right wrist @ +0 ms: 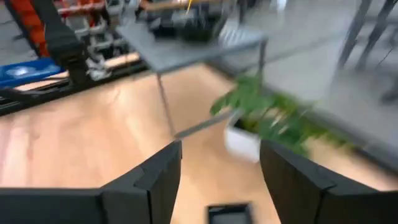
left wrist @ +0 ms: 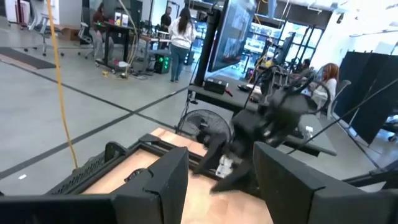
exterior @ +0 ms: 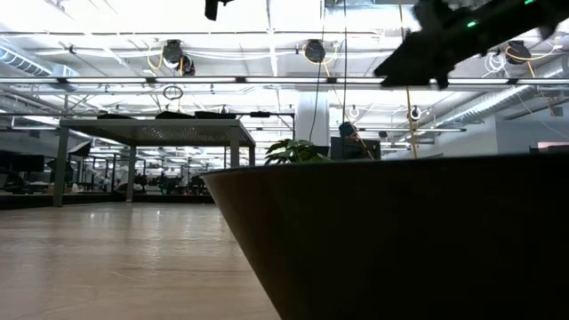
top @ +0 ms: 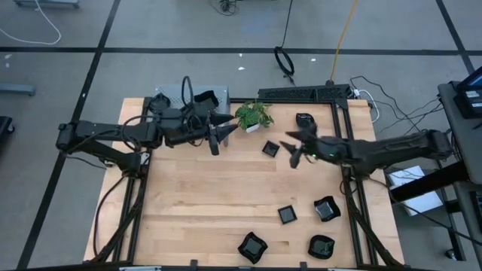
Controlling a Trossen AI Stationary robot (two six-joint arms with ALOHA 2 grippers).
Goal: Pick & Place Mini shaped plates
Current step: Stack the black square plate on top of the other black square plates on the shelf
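The right claw (top: pixel 295 156) hangs half open with nothing in it, just beside a small square plate (top: pixel 270 149) and near the potted plant (top: pixel 254 115); to my eye, a careless reach could clip the plant or skid the glossy dish across the surface (top: pixel 211 203). The left claw (top: pixel 216 138), also open and empty, waits by the plant's other side. Most of the other mini shaped plates (top: pixel 326 208) lie loose toward the near right corner, and I see no container to take them.
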